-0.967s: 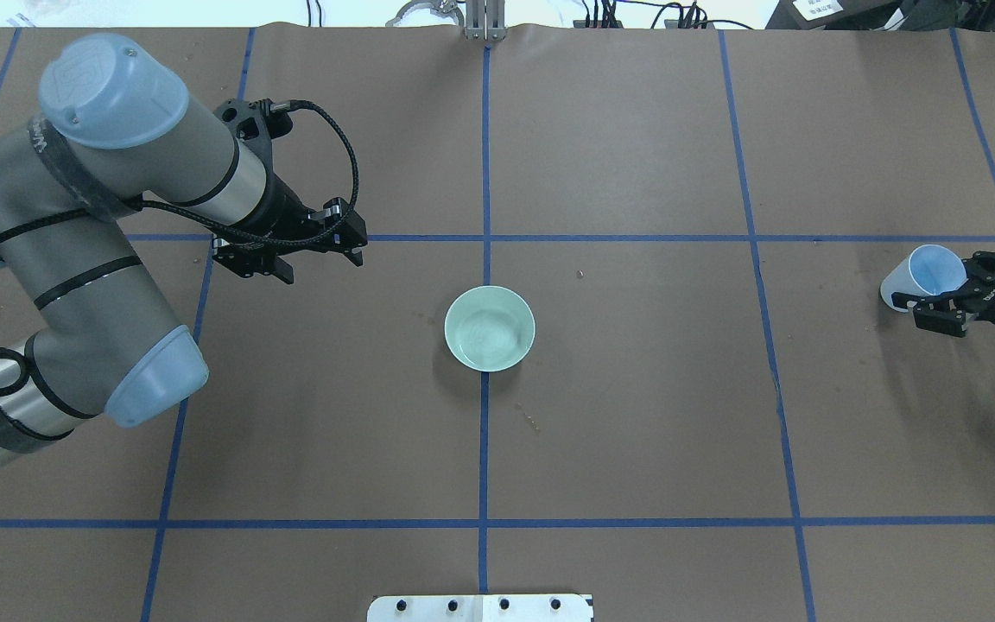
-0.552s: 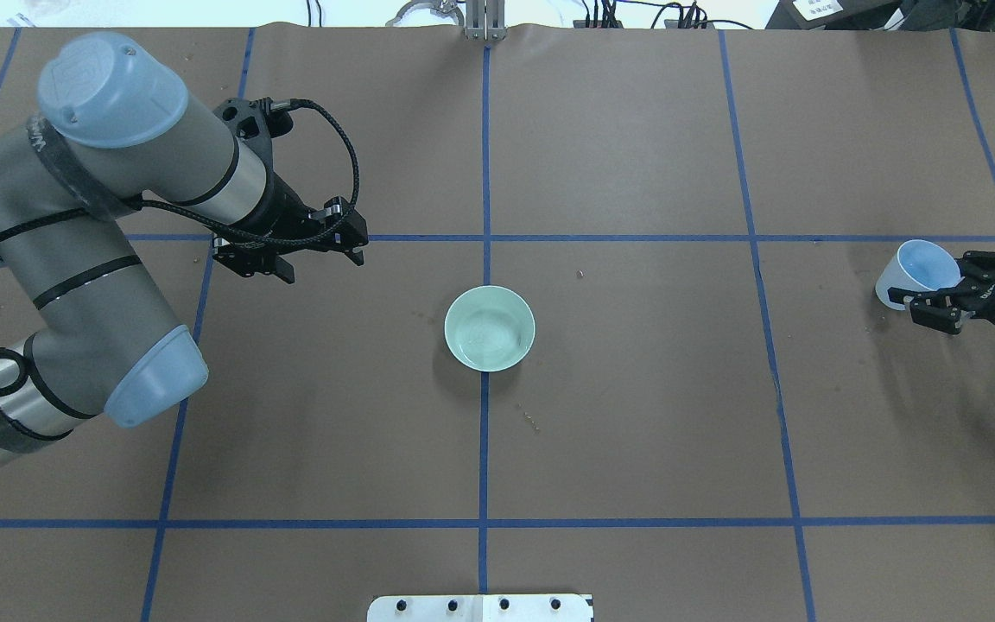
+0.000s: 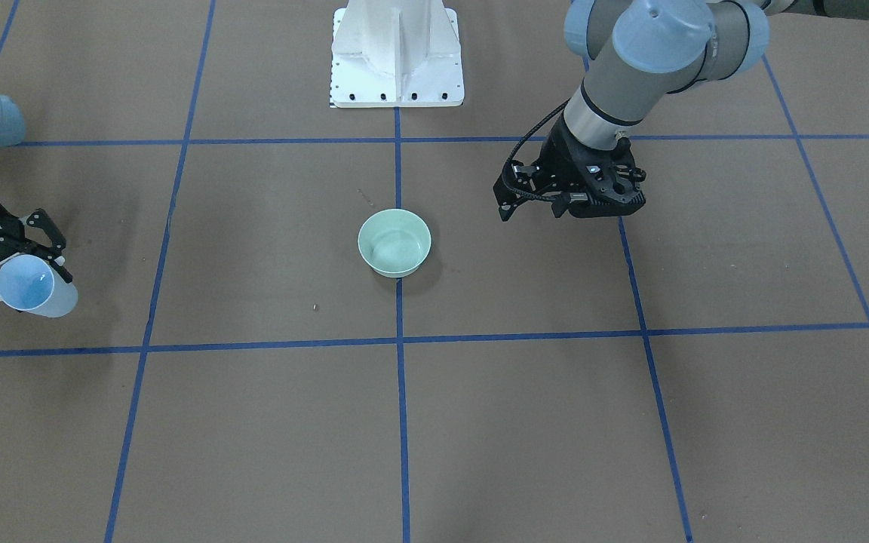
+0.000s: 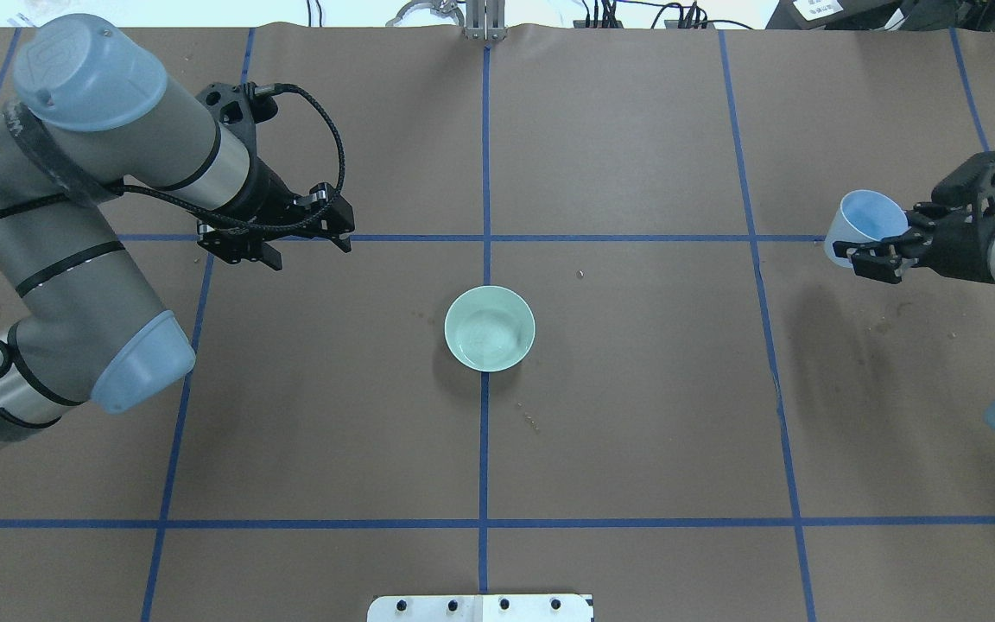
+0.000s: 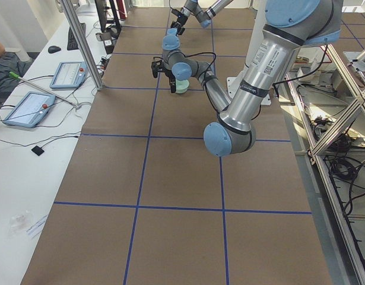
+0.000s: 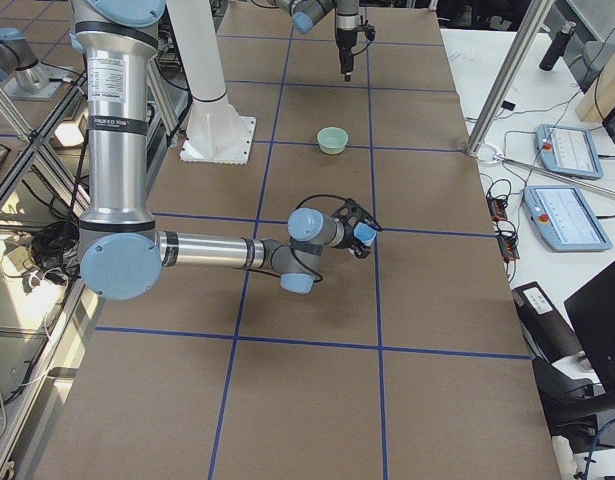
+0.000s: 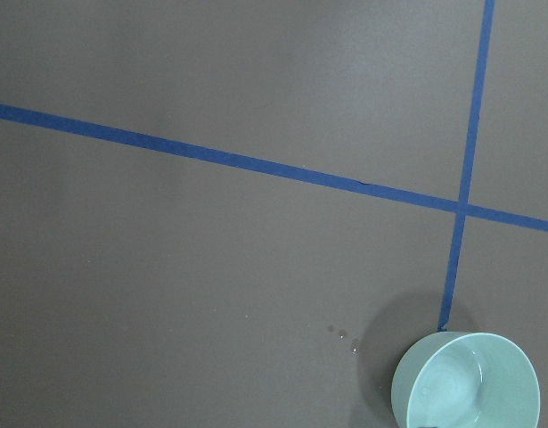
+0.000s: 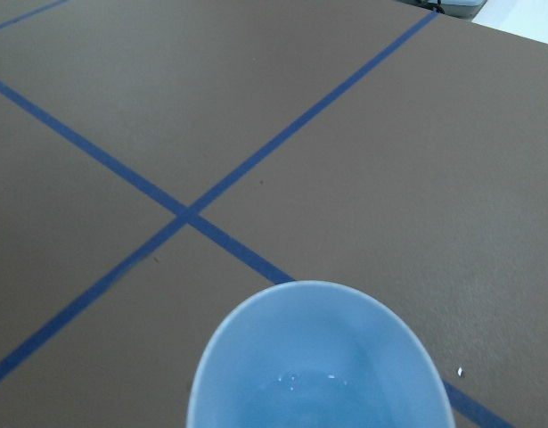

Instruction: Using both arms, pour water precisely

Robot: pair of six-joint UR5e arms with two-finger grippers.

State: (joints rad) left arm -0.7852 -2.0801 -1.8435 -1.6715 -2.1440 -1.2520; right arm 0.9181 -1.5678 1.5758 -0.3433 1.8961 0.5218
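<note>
Right end effector (image 4: 888,244) is clamped round a pale blue round cup (image 4: 865,221), held up off the brown paper-covered desk (image 4: 636,432) w/ blue tape grid, way over on the right side. The water (image 8: 302,383) is just a lil bit in the bottom of that cup, only glints tbh. Left end effector (image 4: 307,249) is spread wide w/ nothing in it, hovering well apart from the pale green round bowl (image 4: 490,328) sitting mid-desk.
</note>
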